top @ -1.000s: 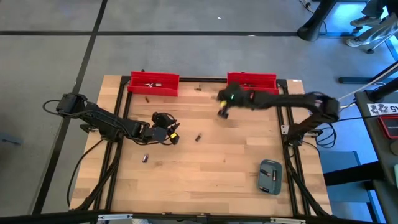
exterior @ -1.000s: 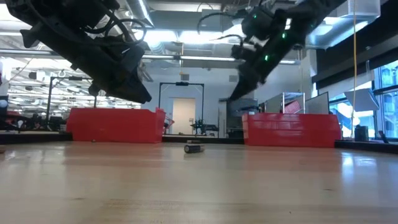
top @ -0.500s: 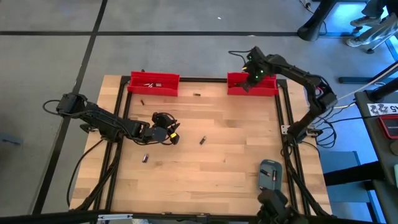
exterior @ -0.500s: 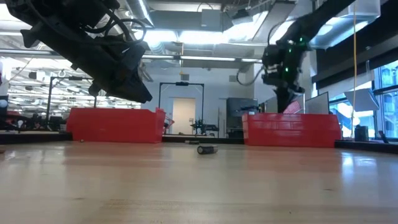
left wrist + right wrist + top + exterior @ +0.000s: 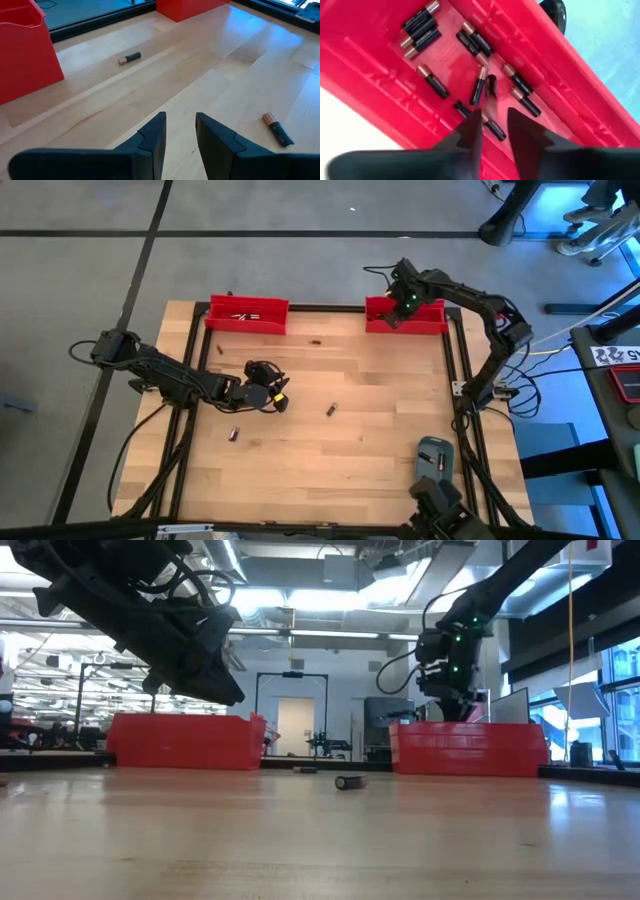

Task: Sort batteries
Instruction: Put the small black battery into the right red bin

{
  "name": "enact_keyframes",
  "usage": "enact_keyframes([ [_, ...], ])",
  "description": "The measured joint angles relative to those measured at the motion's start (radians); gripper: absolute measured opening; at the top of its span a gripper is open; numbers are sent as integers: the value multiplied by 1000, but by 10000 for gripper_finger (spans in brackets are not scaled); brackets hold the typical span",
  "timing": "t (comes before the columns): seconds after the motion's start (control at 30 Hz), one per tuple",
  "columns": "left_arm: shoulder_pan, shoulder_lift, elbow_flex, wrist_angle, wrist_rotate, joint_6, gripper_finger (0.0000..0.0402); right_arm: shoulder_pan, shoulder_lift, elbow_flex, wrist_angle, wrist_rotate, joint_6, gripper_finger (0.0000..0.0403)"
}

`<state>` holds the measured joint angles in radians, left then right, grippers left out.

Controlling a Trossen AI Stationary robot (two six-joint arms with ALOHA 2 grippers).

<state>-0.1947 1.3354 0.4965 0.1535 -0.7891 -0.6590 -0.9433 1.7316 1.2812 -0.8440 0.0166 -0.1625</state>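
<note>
A light wooden table (image 5: 380,400) is the landmark here. Two red bins stand along its far edge: the left red bin (image 5: 247,315) near the far left corner and the right red bin (image 5: 430,318) near the far right corner, well apart. A grey-blue case (image 5: 434,459) lies flat near the table's near right corner. Grey floor (image 5: 90,270) surrounds the table, and office chairs (image 5: 590,220) stand beyond its far right corner.

Several batteries (image 5: 349,782) lay on the table (image 5: 320,840) (one between the two red bins (image 5: 185,741)), an arm above each.
</note>
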Motion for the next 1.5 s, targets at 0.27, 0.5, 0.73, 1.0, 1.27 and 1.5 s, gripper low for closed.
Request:
enact_keyframes([
  [0.27,0,0,0,-4,0,14,95,22,-101,86,-115,55,16,164],
  [0.5,0,21,0,20,-2,116,95,226,-322,-19,122,-39,-14,143],
  [0.73,13,154,0,201,-8,257,95,568,-386,-463,824,-195,-7,125],
  [1.0,154,318,0,441,243,438,140,731,-146,-639,1344,-131,132,164],
  [1.27,330,448,0,529,516,599,207,755,-67,-616,1350,-223,181,214],
  [1.5,406,499,1,566,655,690,193,754,-67,-616,1350,-238,184,207],
])
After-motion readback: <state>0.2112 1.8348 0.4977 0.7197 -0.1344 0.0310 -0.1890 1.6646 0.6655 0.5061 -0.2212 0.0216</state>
